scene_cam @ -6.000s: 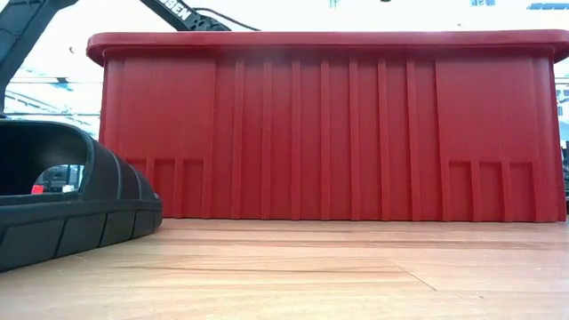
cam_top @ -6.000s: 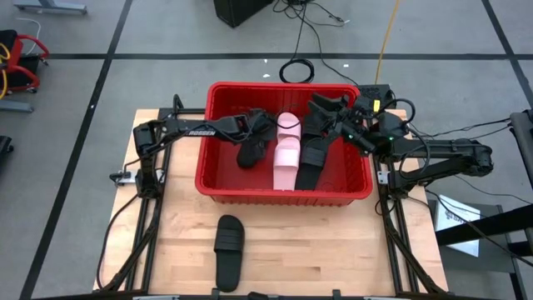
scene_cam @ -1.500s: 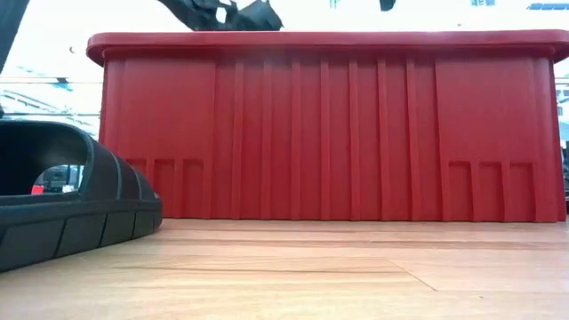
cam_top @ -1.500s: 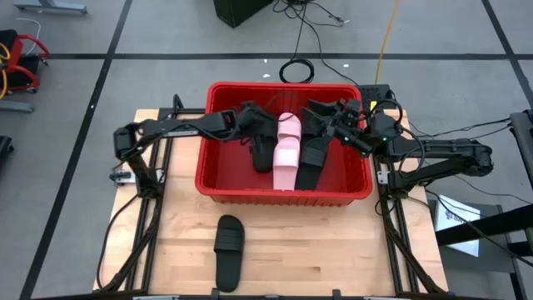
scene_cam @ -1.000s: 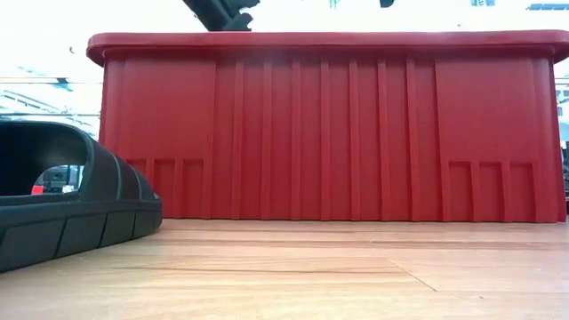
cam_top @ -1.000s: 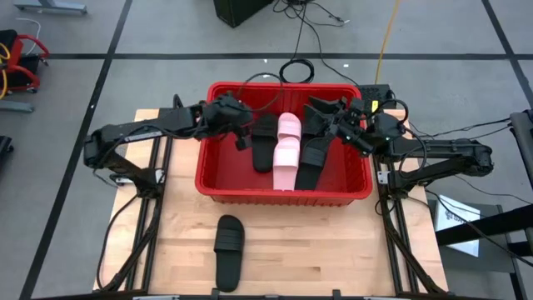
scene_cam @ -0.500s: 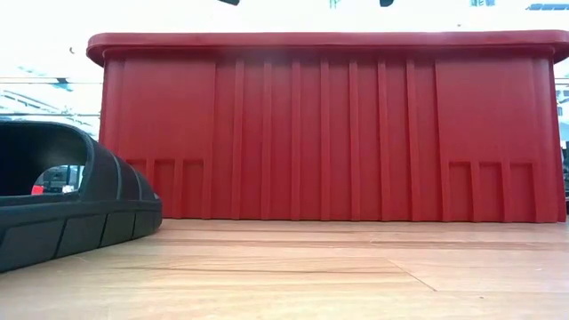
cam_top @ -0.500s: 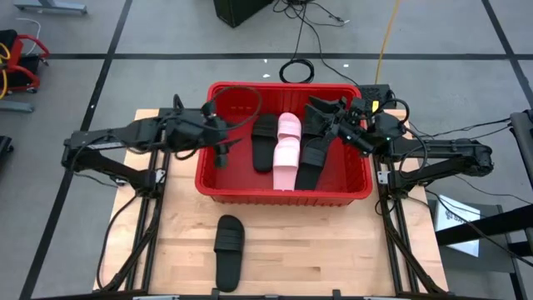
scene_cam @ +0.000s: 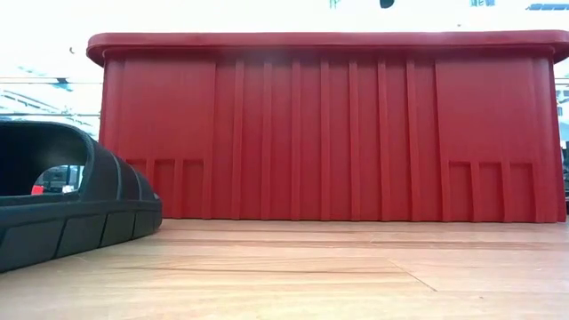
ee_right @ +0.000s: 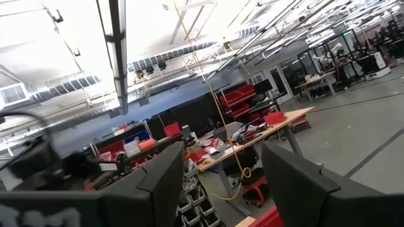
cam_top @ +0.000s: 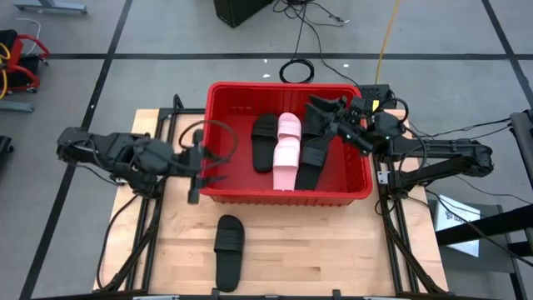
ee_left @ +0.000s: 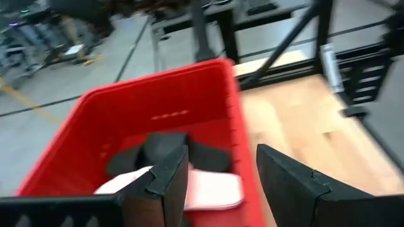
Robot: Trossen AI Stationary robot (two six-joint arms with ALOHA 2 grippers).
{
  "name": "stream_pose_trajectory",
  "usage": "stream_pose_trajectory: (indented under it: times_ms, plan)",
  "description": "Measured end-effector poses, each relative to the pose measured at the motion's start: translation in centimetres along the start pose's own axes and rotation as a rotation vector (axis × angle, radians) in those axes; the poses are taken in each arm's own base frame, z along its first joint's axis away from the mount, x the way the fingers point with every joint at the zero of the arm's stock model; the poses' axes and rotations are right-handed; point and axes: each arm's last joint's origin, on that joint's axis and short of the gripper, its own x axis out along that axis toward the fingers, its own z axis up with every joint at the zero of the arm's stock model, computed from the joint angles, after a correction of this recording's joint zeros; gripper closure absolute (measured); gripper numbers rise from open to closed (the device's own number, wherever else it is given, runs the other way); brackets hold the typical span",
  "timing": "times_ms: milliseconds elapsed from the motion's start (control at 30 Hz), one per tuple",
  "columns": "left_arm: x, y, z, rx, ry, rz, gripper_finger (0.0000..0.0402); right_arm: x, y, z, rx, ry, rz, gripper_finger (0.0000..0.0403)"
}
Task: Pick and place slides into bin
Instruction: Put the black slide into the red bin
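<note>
1. Red bin [cam_top: 218, 183]: stands on the far half of the wooden table [cam_top: 333, 250], seen from above; in the low view its ribbed near wall [scene_cam: 329, 124] fills most of the frame.
2. Slides inside the bin: 2 light pink slides lie lengthwise near the middle; 1 black slide [cam_top: 264, 143] lies just beside them on the left-arm side; a further black slide [cam_top: 312, 158] lies on the other side of the pink ones. More dark shapes show near the far right corner of the bin, partly covered by the right arm; their count cannot be told.
3. Slide outside the bin: 1 black slide [cam_top: 227, 250] lies on the table in front of the bin, well apart from it, near the table's front edge. In the low view its strap and ribbed sole [scene_cam: 71, 213] show at the left.
4. Left gripper [cam_top: 200, 171]: at the bin's left near corner, over the rim and table edge, holding nothing. Its wrist view shows the 2 dark fingers [ee_left: 167, 183] standing apart, with the bin rim [ee_left: 237, 126] and the pink slides [ee_left: 208, 189] beyond them.
5. Right gripper [cam_top: 321, 108]: over the bin's far right corner. Its wrist view shows the fingers [ee_right: 161, 173] spread apart with nothing between them, facing the room.
</note>
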Motion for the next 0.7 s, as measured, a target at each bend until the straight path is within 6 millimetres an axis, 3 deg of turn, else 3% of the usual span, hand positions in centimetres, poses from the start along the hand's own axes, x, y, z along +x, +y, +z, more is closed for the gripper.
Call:
stream_pose_trajectory:
  times_ms: [167,400,700]
  plan:
    - [-0.7,-2.1,0.3,-0.015,-0.027,-0.068,0.0218,0.1,-0.3,0.1,-0.005,-0.005,-0.011,0.0202]
    - [-1.0,-4.1,0.4,-0.021,-0.021,-0.026,0.0218,0.2,-0.4,0.0,-0.015,0.002,-0.019,0.0202]
    - [1.4,-8.4,0.4,0.029,0.071,-0.069,0.0218,0.1,-0.6,-0.5,-0.037,0.054,-0.035,0.0202]
